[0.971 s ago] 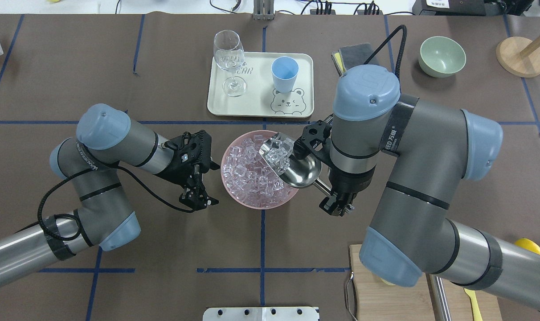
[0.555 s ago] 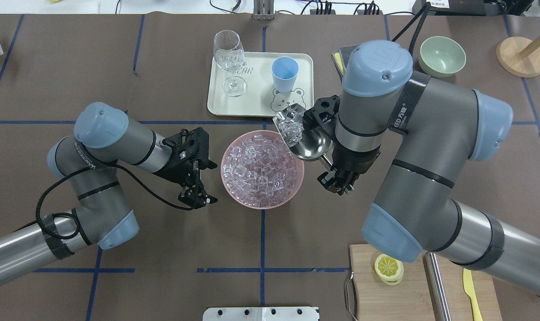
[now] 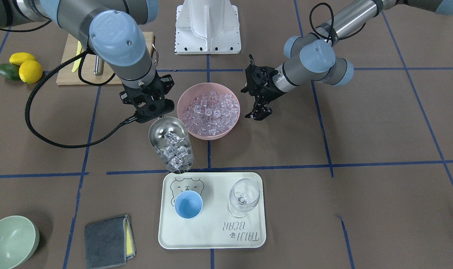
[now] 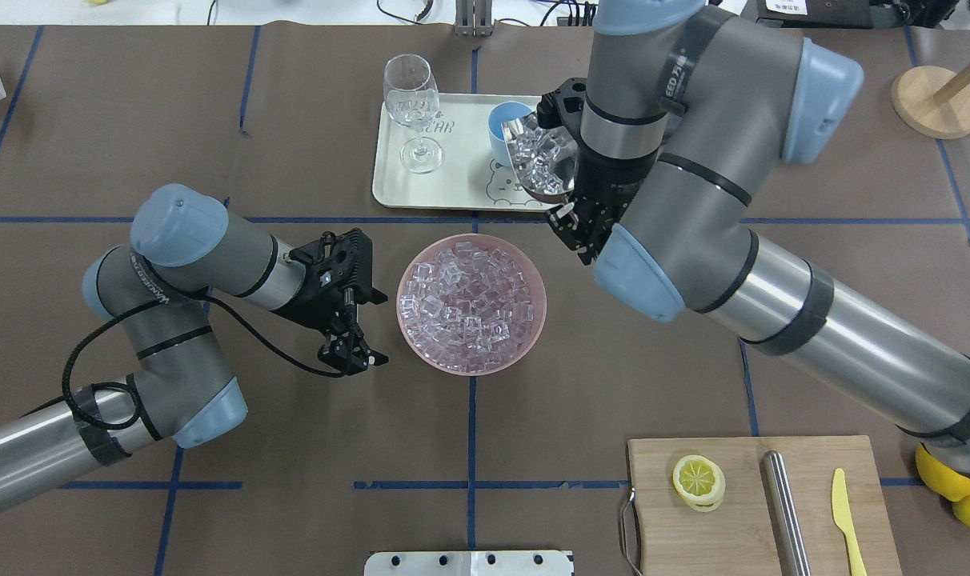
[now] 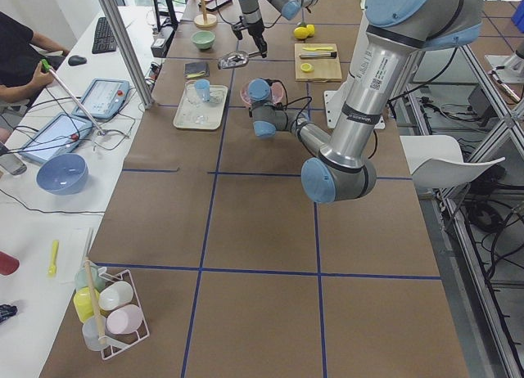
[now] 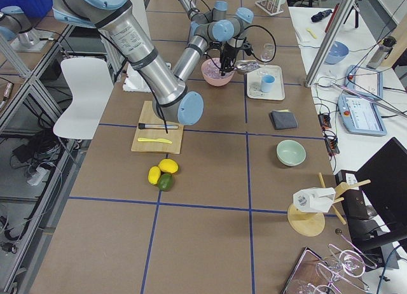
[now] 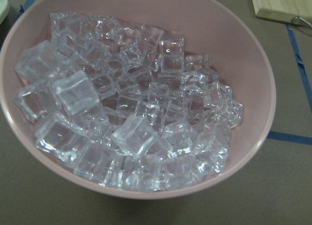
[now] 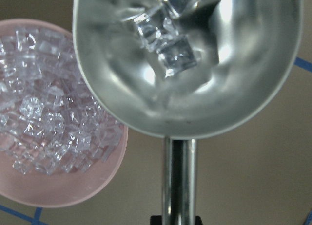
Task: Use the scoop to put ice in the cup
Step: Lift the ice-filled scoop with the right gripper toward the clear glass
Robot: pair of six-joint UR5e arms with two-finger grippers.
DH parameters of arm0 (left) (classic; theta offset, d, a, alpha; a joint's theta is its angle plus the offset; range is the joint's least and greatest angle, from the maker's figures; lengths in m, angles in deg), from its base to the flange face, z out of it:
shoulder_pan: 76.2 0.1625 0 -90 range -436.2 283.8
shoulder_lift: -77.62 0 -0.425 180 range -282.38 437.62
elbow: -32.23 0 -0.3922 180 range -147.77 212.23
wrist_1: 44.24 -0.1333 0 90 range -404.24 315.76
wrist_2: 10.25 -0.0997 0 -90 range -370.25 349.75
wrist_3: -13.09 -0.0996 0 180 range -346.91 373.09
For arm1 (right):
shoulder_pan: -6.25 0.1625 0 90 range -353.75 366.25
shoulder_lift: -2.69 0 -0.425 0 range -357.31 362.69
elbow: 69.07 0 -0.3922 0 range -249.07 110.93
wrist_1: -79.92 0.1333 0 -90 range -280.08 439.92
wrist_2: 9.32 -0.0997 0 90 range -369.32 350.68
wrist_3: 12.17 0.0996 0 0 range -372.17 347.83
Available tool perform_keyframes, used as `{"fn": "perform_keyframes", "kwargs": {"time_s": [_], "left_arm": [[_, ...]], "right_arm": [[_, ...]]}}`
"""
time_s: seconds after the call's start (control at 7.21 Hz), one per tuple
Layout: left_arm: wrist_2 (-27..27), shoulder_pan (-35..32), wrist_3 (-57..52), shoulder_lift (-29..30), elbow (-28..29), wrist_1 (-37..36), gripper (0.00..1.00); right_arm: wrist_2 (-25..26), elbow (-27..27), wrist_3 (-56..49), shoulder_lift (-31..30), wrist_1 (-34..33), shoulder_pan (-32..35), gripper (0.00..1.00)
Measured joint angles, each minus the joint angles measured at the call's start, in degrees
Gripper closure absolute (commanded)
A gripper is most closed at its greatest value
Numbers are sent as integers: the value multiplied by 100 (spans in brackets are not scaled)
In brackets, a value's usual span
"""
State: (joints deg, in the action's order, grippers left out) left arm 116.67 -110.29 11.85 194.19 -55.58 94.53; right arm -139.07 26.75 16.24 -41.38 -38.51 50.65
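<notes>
Since your right gripper (image 3: pixel 148 109) clamps the scoop (image 3: pixel 169 144) by its handle, the ice (image 3: pixel 175 153) rides inside. Its open lip points at the cup (image 3: pixel 188 204), upright on the tray (image 3: pixel 211 239) just beyond, along the scoop's long axis. Your left gripper (image 3: pixel 259 111) hangs open and empty beside the pink bowl (image 3: pixel 182 112).

Brown-covered table (image 4: pixel 293 520), blue tape grid (image 4: pixel 533 485), white chair (image 6: pixel 79 93) alongside

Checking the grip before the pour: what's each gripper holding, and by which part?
The right gripper holds the scoop by its thin bar handle. The left gripper is open and holds nothing.
</notes>
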Motion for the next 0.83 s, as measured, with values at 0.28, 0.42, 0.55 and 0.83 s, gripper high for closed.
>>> {"fn": "perform_keyframes", "kwargs": {"time_s": [0.28, 0.42, 0.55, 0.83], "left_arm": [[0, -4, 3, -3, 0, 0, 0], [-2, -6, 6, -3, 0, 0, 0], [-6, -8, 8, -3, 0, 0, 0], [-8, -9, 9, -4, 0, 0, 0]], "right_arm": [[-375, -1011, 229, 557, 252, 231, 100], [-453, -1369, 268, 761, 296, 283, 100], [-507, -1630, 269, 890, 312, 304, 100], [-720, -2078, 228, 1142, 314, 321, 100]]}}
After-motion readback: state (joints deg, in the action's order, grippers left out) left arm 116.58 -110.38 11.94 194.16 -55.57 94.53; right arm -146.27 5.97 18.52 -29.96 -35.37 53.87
